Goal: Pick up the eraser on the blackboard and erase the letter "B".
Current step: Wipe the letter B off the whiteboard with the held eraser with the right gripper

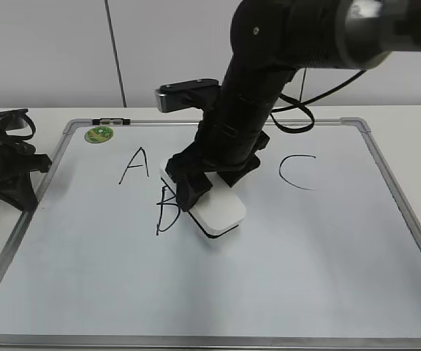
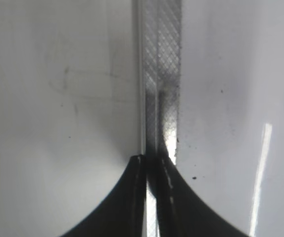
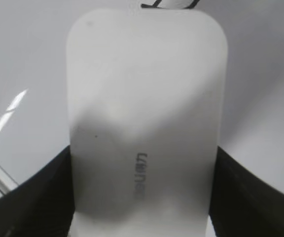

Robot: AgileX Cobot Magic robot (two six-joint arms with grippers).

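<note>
The blackboard (image 1: 269,285) is a white board in a silver frame, lying flat. Black letters "A" (image 1: 135,165) and "C" (image 1: 298,172) are on it. The letter "B" (image 1: 166,212) shows most of its strokes; part of its upper right is hidden by the eraser. My right gripper (image 1: 205,191) is shut on the white eraser (image 1: 220,212), which is held above the board near the "B". In the right wrist view the eraser (image 3: 147,113) fills the space between the jaws (image 3: 142,197), with a bit of black stroke (image 3: 169,4) beyond it. My left gripper (image 1: 9,183) is shut and empty at the board's left edge.
A small round green sticker (image 1: 99,134) sits at the board's top left corner. The left wrist view shows the closed jaws (image 2: 152,163) over the board's silver frame strip (image 2: 161,64). A black cable loops behind the right arm.
</note>
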